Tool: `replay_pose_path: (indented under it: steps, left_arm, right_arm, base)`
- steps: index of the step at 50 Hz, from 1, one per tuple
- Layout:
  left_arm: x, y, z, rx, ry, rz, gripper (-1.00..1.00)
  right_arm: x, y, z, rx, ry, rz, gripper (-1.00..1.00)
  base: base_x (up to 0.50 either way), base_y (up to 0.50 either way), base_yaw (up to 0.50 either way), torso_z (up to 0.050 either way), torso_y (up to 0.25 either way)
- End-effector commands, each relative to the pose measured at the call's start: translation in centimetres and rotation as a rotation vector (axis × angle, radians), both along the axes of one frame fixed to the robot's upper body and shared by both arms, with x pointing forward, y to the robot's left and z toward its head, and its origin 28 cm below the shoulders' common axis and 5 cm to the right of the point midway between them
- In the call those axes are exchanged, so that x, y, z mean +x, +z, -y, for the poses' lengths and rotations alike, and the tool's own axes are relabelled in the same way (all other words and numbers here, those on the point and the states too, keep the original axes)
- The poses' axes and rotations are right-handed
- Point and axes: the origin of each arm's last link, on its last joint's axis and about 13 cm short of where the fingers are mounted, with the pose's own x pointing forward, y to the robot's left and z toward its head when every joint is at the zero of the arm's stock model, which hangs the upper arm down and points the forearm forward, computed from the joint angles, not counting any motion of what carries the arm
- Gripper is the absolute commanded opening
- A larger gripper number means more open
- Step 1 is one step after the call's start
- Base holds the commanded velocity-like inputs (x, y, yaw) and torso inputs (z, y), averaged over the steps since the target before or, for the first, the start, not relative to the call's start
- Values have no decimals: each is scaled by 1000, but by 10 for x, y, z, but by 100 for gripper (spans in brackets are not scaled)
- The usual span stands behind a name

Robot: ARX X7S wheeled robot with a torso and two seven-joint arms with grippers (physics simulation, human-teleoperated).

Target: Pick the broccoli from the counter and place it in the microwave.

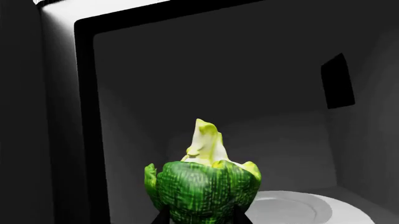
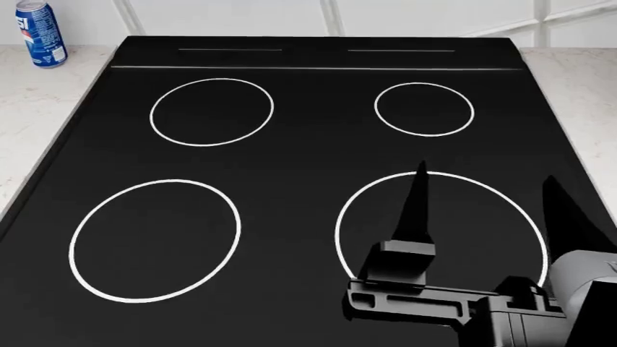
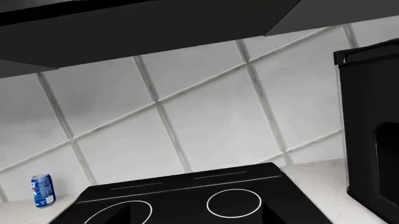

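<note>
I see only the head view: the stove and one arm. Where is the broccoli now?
Observer: The left wrist view shows the broccoli held by the left tool, stem pointing into the open microwave.
Operator: Is something already inside the microwave?
Observer: Yes, a white plate lies on its floor, beyond the broccoli.
Operator: What does the right wrist camera see?
Observer: The tiled wall, the stove and a blue soda can on the counter; the tips of its own tool show at the bottom edge.

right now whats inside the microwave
A white plate lies on the floor of the microwave; the broccoli, held by the left gripper, covers its near part. A dark patch marks one inner wall. Nothing else shows.
</note>
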Motion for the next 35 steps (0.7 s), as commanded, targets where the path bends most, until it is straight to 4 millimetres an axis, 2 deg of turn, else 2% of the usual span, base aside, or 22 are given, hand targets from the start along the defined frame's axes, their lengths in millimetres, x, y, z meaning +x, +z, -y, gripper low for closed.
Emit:
replay_pose_path:
  steps: [1,31,35]
  left_arm:
    - [-2,-1,9,24,-20,3,-100]
    - [4,-7,10,49,-12,-36,-100]
    - [5,-9,12,61,-31,-59,-100]
  right_arm:
    - [0,-2,1,9,-14,-4,100]
    - [-3,-2,1,1,-17,-16,100]
    - [-3,-2,0,6,-13,-18,100]
  base:
    - [500,0,0,0,0]
    - [500,0,0,0,1]
    - [75,0,0,0,3]
